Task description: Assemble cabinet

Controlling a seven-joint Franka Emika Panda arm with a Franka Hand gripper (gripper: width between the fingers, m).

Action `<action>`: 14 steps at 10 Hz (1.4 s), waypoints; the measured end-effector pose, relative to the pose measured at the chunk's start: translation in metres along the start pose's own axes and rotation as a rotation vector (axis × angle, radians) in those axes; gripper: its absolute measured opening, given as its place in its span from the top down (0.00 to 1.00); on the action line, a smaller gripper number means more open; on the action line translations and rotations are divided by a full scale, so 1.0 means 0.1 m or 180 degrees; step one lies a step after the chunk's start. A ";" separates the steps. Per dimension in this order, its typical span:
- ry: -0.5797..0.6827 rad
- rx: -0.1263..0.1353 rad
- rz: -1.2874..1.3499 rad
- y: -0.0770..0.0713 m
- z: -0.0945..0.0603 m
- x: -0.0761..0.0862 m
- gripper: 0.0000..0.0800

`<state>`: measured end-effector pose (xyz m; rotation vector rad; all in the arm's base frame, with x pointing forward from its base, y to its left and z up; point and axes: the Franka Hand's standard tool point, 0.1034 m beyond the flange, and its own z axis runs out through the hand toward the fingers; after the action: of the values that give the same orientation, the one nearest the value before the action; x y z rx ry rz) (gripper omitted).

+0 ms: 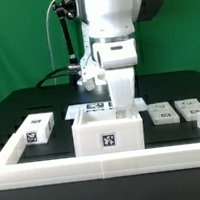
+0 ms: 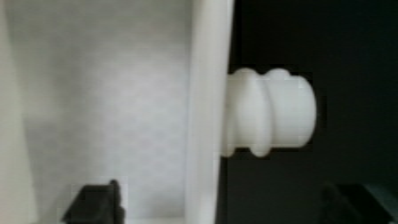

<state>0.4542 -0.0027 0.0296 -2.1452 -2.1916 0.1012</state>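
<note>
The white boxy cabinet body [image 1: 107, 132] stands at the table's front middle, open side up, with a marker tag on its front face. My gripper [image 1: 125, 103] reaches down over its wall on the exterior view's right. In the wrist view the gripper [image 2: 228, 205] is open. One dark fingertip [image 2: 91, 203] is on the inner side of the white wall [image 2: 210, 90] and the other [image 2: 363, 205] is on the outer side, neither touching it. A white ribbed knob [image 2: 276, 110] sticks out of the wall's outer face. A tagged white block [image 1: 36, 130] lies on the exterior view's left.
Two more tagged white blocks [image 1: 162, 114] [image 1: 191, 108] lie on the exterior view's right. The marker board [image 1: 95, 107] lies behind the cabinet body. A long white rim [image 1: 105, 163] runs along the table's front and sides. The tabletop is black.
</note>
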 end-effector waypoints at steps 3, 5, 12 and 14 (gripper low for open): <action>0.0000 0.0000 0.0000 0.00 0.00 0.00 0.82; 0.0000 -0.0006 0.0001 0.00 0.00 0.00 0.95; 0.0004 -0.0029 -0.0017 0.05 -0.03 0.05 0.95; 0.0029 -0.0053 0.0023 0.13 -0.03 0.20 0.95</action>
<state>0.4667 0.0174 0.0318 -2.1579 -2.1879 0.0737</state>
